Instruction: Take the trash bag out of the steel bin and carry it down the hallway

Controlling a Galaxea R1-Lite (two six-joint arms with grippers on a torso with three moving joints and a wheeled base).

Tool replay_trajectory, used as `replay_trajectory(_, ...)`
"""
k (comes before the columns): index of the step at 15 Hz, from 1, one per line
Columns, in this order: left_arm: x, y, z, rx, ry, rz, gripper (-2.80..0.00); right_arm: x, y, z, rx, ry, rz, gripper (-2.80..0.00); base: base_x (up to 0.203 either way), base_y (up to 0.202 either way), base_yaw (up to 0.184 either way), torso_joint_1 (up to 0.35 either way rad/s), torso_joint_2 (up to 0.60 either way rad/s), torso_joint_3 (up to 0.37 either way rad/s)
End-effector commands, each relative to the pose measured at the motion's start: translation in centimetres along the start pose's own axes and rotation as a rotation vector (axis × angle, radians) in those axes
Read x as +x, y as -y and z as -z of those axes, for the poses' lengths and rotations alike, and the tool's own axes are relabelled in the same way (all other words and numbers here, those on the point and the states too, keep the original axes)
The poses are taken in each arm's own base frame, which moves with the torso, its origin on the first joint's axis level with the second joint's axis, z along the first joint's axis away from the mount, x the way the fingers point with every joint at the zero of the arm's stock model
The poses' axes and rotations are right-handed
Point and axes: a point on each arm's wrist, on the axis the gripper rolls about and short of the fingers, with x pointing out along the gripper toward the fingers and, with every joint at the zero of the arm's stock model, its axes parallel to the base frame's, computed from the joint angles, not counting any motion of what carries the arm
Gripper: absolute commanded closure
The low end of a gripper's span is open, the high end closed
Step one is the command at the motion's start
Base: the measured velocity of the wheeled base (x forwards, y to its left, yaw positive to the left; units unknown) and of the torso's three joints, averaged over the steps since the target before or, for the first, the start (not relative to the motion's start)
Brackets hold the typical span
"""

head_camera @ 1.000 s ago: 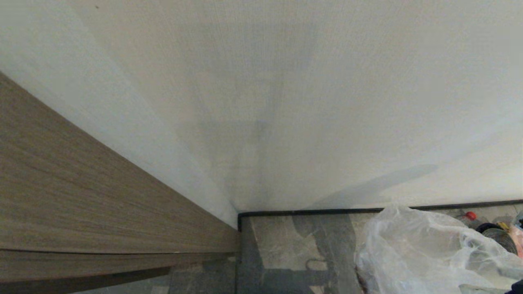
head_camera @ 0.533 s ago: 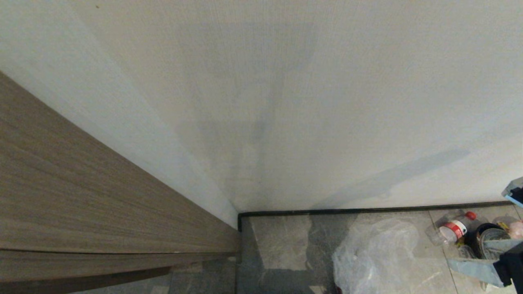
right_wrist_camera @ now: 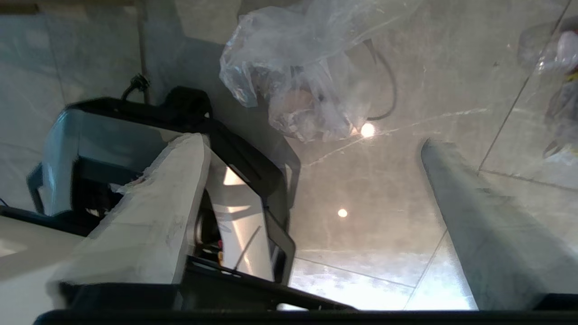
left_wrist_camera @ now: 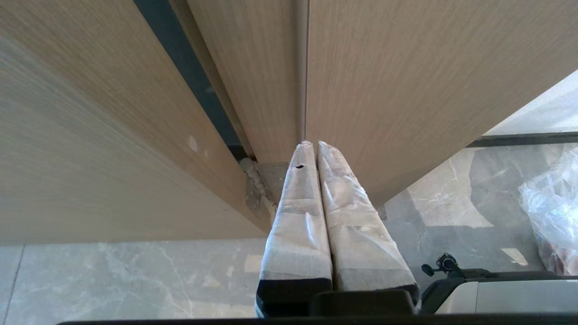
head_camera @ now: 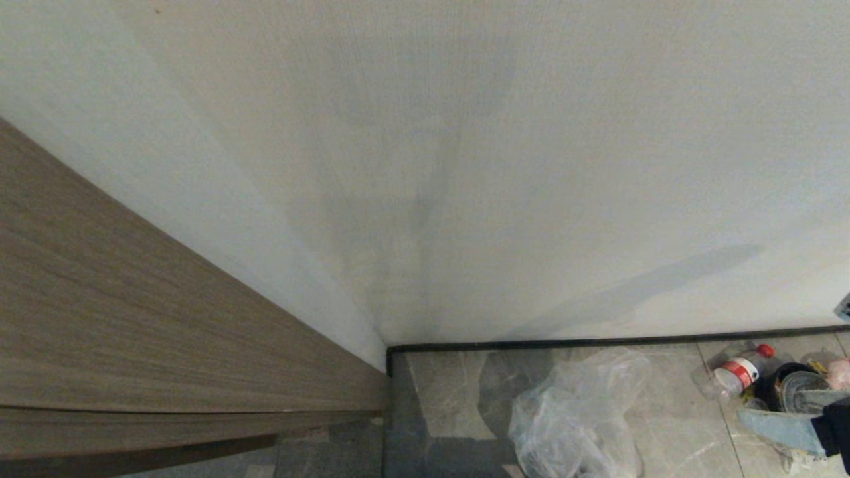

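1. Brown wood-grain panel (head_camera: pixel 133 332) is filling the far left of the head view, running diagonally down to the floor corner; the left wrist view is showing the same kind of panelling (left_wrist_camera: pixel 406 81) close up.
2. Left gripper (left_wrist_camera: pixel 311 146) is sitting parked in front of that panelling, its two wrapped white fingers (left_wrist_camera: pixel 298 216) pressed together with nothing between them.
3. Plain white wall (head_camera: pixel 465 166) is taking up the middle and top of the head view, with a thin black skirting strip (head_camera: pixel 597 342) along its foot.
4. Glossy beige-grey marbled floor tiles (head_camera: pixel 451 398) are showing below the skirting.
5. Thin clear crinkled plastic trash bag (head_camera: pixel 571 425) is lying crumpled on the floor tiles, right of the wall corner and near the skirting, free of both grippers; something pinkish is showing through the plastic (right_wrist_camera: pixel 307 76) in the right wrist view, too blurred to tell what.
6. Clear plastic bottle with red cap and red-white label (head_camera: pixel 740 372) is lying on the tiles further right, just beside the skirting.
7. Round dark-rimmed container (head_camera: pixel 797 388) is sitting just right of the bottle; cannot tell if it is the steel bin.
8. Right gripper (right_wrist_camera: pixel 316 144) is hanging above the floor tiles with its fingers (right_wrist_camera: pixel 158 207) spread wide apart, empty, the trash bag lying beyond its tips; part of the robot's own base (right_wrist_camera: pixel 90 135) is showing beside one finger.
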Motion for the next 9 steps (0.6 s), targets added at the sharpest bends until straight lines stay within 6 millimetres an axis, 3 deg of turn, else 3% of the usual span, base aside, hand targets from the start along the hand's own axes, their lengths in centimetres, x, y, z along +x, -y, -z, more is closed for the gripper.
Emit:
replay_trajectory(1, 0.0, 0.0, 0.0, 0.0, 0.0, 0.0, 0.0, -1.2, -0.4, 1.7, -0.002, 0.041, 0.007, 0.0, 0.0, 0.0, 0.0, 0.0, 0.0, 0.0)
replay_trajectory(5, 0.0, 0.0, 0.0, 0.0, 0.0, 0.0, 0.0, -2.7, -0.9, 4.1, -0.001, 0.119, 0.041, 0.0, 0.0, 0.0, 0.0, 0.0, 0.0, 0.0)
replay_trajectory(9, 0.0, 0.0, 0.0, 0.0, 0.0, 0.0, 0.0, -3.4, -1.6, 8.3, 0.001, 0.201, 0.08, 0.0, 0.0, 0.0, 0.0, 0.0, 0.0, 0.0)
